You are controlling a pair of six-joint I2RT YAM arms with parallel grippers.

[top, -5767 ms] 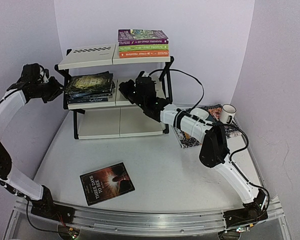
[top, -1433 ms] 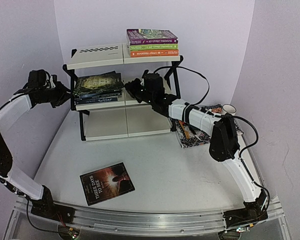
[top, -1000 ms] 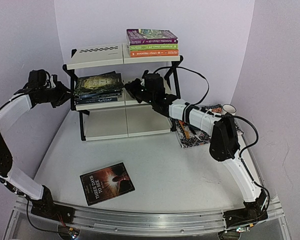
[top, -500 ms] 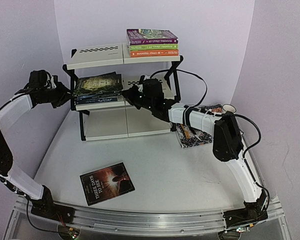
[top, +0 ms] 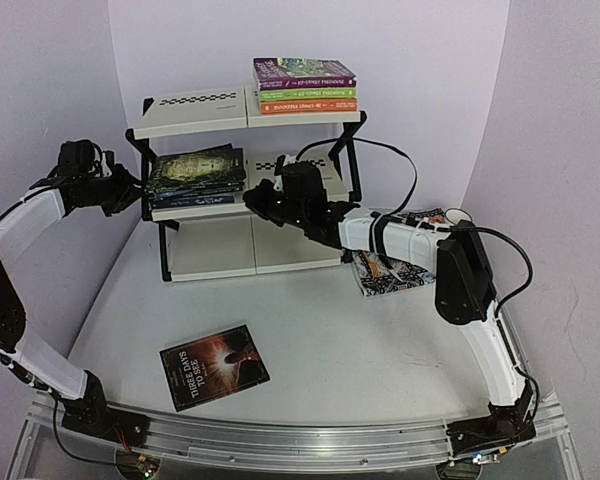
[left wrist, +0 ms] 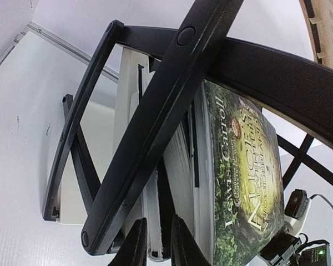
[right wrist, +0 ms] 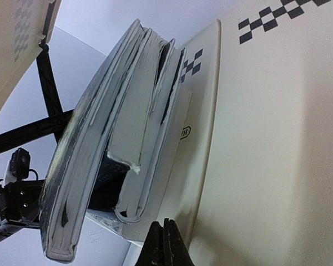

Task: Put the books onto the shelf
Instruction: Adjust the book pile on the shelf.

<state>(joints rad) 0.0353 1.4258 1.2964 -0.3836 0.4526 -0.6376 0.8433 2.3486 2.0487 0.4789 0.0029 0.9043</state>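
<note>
- Top external view: a book stack lay on the left half of the shelf middle tier, three books on top, and a lone book on the table.
- Outside the side frame bar, the left gripper held its jaws narrowly apart.
- At the stack's right edge, the right gripper had its jaws together.

A patterned mat lies at the right of the white table, near the wall. A white mug, partly hidden, shows at its far end. A metal rail lines the near edge.
</note>
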